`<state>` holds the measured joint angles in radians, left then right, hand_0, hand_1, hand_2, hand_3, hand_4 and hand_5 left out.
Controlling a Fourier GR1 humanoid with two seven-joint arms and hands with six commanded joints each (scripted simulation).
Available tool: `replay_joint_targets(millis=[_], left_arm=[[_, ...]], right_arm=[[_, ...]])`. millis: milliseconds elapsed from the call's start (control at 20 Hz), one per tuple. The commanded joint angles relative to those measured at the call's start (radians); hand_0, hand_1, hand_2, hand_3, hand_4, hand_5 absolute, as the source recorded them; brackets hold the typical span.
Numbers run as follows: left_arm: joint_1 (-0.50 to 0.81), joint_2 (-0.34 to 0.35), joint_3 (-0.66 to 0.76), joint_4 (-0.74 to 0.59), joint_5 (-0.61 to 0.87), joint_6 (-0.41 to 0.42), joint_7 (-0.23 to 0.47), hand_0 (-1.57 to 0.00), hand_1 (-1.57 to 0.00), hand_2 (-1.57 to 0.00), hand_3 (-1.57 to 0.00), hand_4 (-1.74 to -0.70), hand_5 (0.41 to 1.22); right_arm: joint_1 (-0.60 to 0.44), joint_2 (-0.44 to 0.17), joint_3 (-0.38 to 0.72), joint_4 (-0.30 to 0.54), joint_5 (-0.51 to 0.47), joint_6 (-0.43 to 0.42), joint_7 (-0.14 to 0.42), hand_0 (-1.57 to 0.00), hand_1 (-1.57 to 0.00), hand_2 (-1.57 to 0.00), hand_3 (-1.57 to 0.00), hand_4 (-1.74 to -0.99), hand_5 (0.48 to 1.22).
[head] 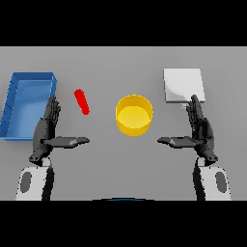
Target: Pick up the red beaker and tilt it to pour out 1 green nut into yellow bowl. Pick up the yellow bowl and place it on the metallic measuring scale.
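A yellow bowl (134,115) stands at the middle of the grey table, and I see nothing inside it. Left of it sits the red beaker (82,101), a narrow red shape slanting away from me. The metallic measuring scale (183,85) is a pale square plate at the back right. My left hand (48,130) is open at the near left, fingers straight and thumb pointing inward, just below and left of the beaker. My right hand (200,130) mirrors it at the near right, open, its fingertips at the scale's front edge. No green nut shows.
A blue rectangular bin (27,102) lies at the far left, right beside my left hand's fingers.
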<state>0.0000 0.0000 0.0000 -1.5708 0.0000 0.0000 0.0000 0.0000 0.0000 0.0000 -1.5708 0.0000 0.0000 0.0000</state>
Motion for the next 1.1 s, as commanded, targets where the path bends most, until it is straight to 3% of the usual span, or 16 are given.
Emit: replay_joint_targets(millis=[0, 250, 350, 500, 700, 850, 1050], left_arm=[[0.003, -0.001, -0.002, -0.002, -0.001, 0.001, -0.002, 0.00, 0.00, 0.00, 0.00, -1.20, 0.677], [0.045, -0.007, -0.015, -0.040, -0.005, 0.002, -0.012, 0.00, 0.00, 0.00, 0.00, -1.20, 0.677], [0.089, 0.029, -0.075, -0.100, -0.071, -0.023, -0.035, 0.00, 0.00, 0.00, 0.00, -1.20, 0.677], [0.120, 0.045, -0.101, -0.151, -0.103, -0.023, -0.009, 0.00, 0.00, 0.00, 0.00, -1.20, 0.672], [0.130, 0.049, -0.120, -0.183, -0.117, -0.027, 0.029, 0.00, 0.00, 0.00, 0.00, -1.18, 0.657], [0.096, 0.040, -0.123, -0.150, -0.128, -0.020, 0.065, 0.00, 0.00, 0.00, 0.00, -1.18, 0.655], [0.029, 0.030, -0.107, -0.046, -0.147, -0.003, 0.057, 0.00, 0.00, 0.00, 0.00, -1.20, 0.659]], right_arm=[[-0.001, -0.001, -0.001, 0.000, -0.001, 0.000, 0.000, 0.00, 0.00, 0.00, 0.00, -1.177, 0.572], [-0.002, -0.011, -0.010, 0.000, -0.013, 0.007, -0.001, 0.00, 0.00, 0.00, 0.00, -1.177, 0.572], [0.018, -0.076, 0.034, -0.030, 0.106, -0.009, -0.025, 0.00, 0.00, 0.00, 0.00, -1.178, 0.573], [0.045, -0.106, 0.051, -0.061, 0.138, 0.001, -0.051, 0.00, 0.00, 0.00, 0.00, -1.193, 0.582], [0.043, -0.092, 0.057, -0.071, 0.115, 0.016, -0.050, 0.00, 0.00, 0.00, 0.00, -1.225, 0.590], [0.044, -0.089, 0.061, -0.079, 0.100, 0.033, -0.045, 0.00, 0.00, 0.00, 0.00, -1.272, 0.611], [0.047, -0.105, 0.054, -0.075, 0.088, 0.056, -0.082, 0.00, 0.00, 0.00, 0.00, -1.291, 0.623]])
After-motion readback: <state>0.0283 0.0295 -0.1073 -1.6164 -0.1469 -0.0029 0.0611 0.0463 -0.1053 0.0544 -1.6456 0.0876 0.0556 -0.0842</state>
